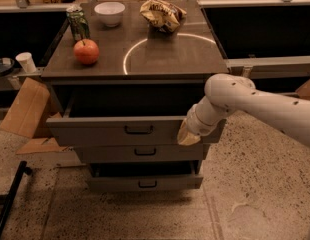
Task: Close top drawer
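The top drawer (105, 130) of the grey cabinet stands pulled out, its deep tray open and dark inside. Its dark pull handle (139, 130) is at the middle of the tall flat front. My gripper (188, 135) comes in from the right on a white arm. It rests against the right part of the drawer front, right of the handle. The gripper's tip is tan and points down and left.
The middle drawer (145, 152) is shut and the bottom drawer (145, 183) is slightly out. On the cabinet top (165, 54) stand an apple (86, 51), a can (77, 23), a white bowl (109, 13) and a chip bag (162, 14). Cardboard (25, 109) leans at the left.
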### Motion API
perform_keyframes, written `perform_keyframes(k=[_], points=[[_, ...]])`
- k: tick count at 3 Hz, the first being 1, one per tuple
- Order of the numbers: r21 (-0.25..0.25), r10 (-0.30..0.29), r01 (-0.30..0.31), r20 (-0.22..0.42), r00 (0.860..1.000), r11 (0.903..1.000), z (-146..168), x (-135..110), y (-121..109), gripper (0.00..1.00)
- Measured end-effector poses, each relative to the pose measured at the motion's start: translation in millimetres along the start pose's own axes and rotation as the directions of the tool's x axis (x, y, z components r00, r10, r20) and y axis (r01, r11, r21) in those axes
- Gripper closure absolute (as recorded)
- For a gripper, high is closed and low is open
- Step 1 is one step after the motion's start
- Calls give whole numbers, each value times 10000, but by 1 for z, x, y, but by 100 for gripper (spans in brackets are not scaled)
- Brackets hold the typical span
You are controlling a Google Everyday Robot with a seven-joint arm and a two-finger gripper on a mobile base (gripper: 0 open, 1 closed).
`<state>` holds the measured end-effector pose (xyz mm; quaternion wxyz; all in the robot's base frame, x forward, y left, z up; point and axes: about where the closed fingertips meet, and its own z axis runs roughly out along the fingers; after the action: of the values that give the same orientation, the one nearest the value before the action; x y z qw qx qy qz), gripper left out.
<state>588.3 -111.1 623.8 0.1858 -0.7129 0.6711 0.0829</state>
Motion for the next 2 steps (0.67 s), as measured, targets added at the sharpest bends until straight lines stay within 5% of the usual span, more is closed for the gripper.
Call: perform_keyframes(k=[2], points=[[-46,57,-57,52,10000,10000,4,0,-9,0]])
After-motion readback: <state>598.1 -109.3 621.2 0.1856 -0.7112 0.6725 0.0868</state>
